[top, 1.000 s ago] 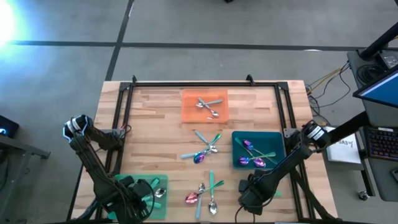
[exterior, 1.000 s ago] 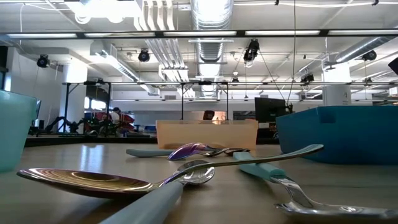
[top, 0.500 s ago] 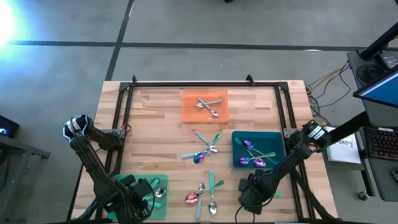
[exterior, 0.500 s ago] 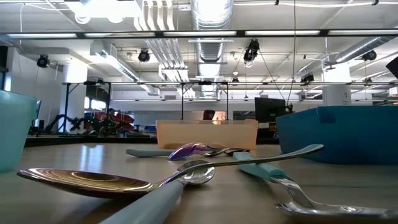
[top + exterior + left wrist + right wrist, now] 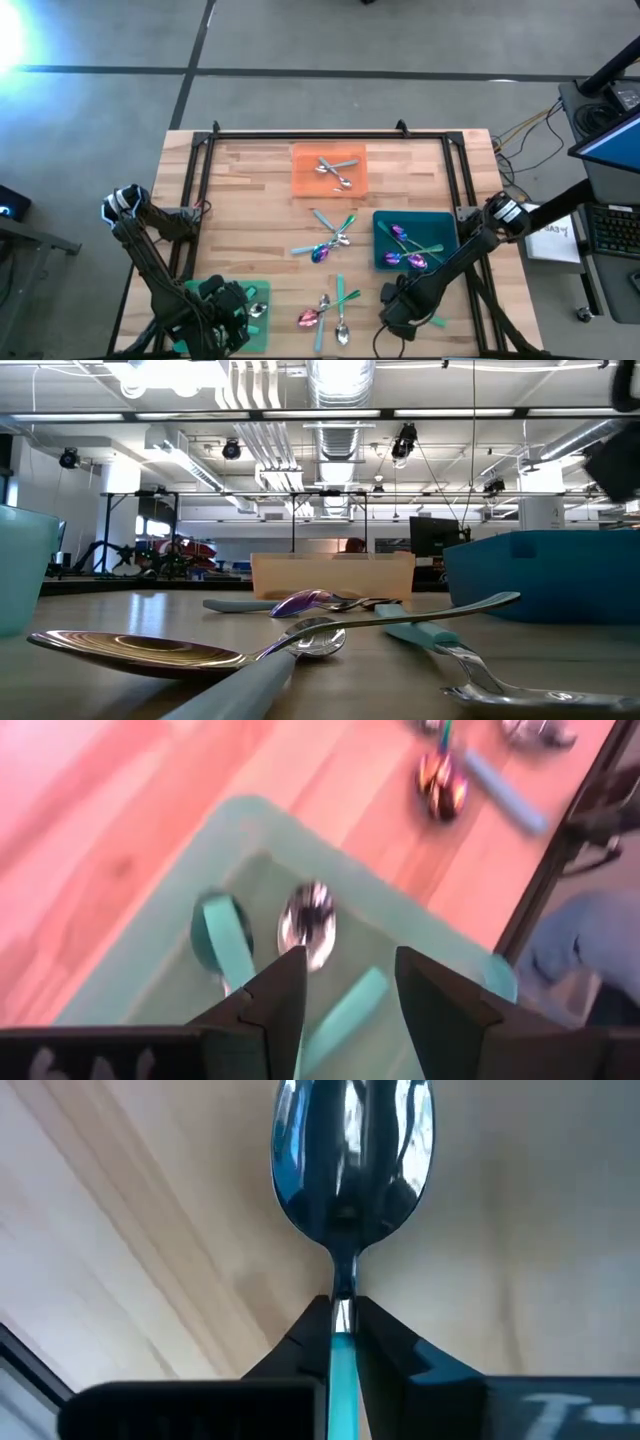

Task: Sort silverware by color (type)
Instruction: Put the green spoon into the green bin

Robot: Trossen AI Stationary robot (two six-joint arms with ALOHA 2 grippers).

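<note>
The wooden table [image 5: 250,190] fills the middle of the high view, framed by a black rail, with grey floor above it and a desk with a keyboard at the right edge. Three trays sit on it: an orange tray [image 5: 329,170] in the upper middle holding plain silver spoons [image 5: 336,170], a teal tray [image 5: 415,241] at the right of centre holding purple-pink spoons [image 5: 402,246] with a teal-handled piece lying across them, and a green tray [image 5: 262,296] at the lower left with teal-handled spoons [image 5: 222,935] inside. The left arm rises from the left edge of the table and bends down to the lower left, where the left pincer [image 5: 348,988] hangs over the green tray with its fingers spread and nothing between them. The right arm runs from the right rail down to the lower middle-right; the right pincer [image 5: 342,1320] is pressed together on the neck of a teal-handled spoon [image 5: 350,1150], its bowl held out over bare wood. Between the trays lie two loose heaps of mixed silverware: a central cluster [image 5: 328,240] just left of the teal tray, and a lower cluster [image 5: 330,310] between the two pincers, near the bottom edge. In the low view a purple-pink spoon [image 5: 150,652] and a teal handle lie across the foreground, in front of the orange tray.
</note>
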